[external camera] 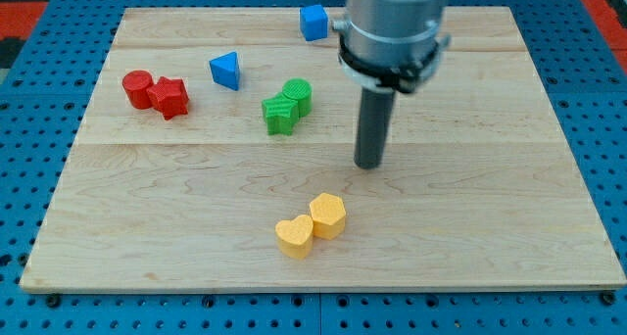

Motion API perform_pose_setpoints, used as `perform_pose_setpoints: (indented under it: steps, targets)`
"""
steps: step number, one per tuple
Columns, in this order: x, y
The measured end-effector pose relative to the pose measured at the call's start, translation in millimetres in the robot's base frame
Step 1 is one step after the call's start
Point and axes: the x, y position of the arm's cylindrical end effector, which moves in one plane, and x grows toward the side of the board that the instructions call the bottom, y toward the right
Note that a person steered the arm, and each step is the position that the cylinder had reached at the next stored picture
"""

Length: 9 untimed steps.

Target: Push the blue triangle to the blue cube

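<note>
The blue triangle (225, 71) lies on the wooden board at the view's upper left of centre. The blue cube (313, 23) sits near the board's top edge, up and to the right of the triangle. My tip (368, 165) rests on the board right of centre, well to the right of and below the blue triangle, and touches no block.
A red cylinder (137, 88) and a red star-like block (170, 97) touch at the left. A green star-like block (280, 114) and a green cylinder (297, 96) touch left of my tip. Two yellow blocks (294, 236) (327, 215) lie together below it.
</note>
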Motion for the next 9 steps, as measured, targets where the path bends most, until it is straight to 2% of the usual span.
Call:
perform_pose_setpoints:
  steps: [1,2,4,5,6,7,8,9]
  targets:
    - [-11,-63]
    - [-54,-153]
    - [-77,-183]
    - [-131,-146]
    - [-161,-109]
    - [-157,-111]
    - [-126,-158]
    - [-169,-239]
